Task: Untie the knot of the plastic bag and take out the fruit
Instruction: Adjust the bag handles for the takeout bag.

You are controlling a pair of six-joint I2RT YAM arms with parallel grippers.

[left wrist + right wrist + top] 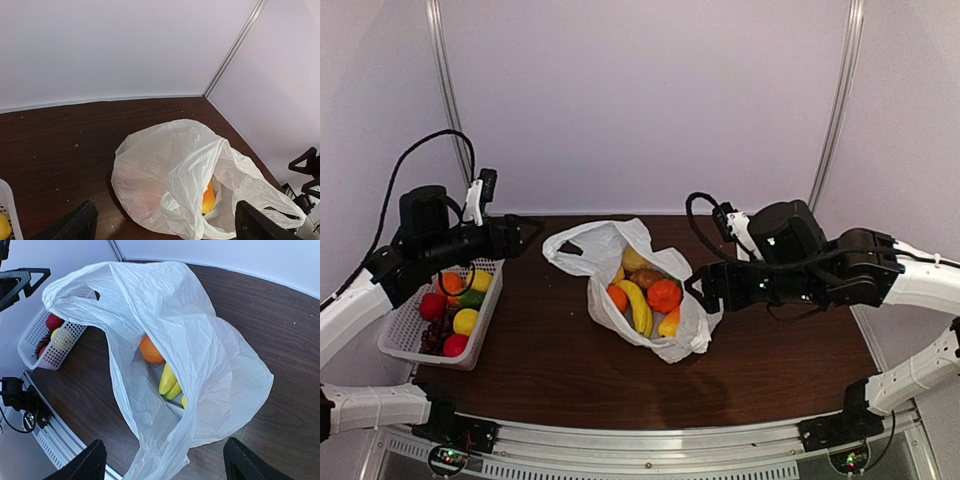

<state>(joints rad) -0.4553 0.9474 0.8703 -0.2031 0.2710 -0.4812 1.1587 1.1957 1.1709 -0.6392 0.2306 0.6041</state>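
The plastic bag (582, 247) lies open mid-table, its handles loose; no knot shows. Fruit lies inside: a banana (636, 303), a ribbed orange fruit (664, 295), a kiwi (646, 277), a lemon (633, 259) and a mango (669, 323). My left gripper (528, 230) is open and empty, above the table left of the bag's far handle. My right gripper (697, 293) is open and empty at the bag's right edge. The left wrist view shows the bag (165, 170) with an orange fruit (208, 197) inside. The right wrist view shows the bag (200, 340), an orange fruit (151, 351) and bananas (169, 382).
A white slatted basket (415, 355) stands at the left edge with red apples, dark grapes and other fruit; it also shows in the right wrist view (45, 352). White walls close the back and sides. Brown tabletop lies in front of the bag.
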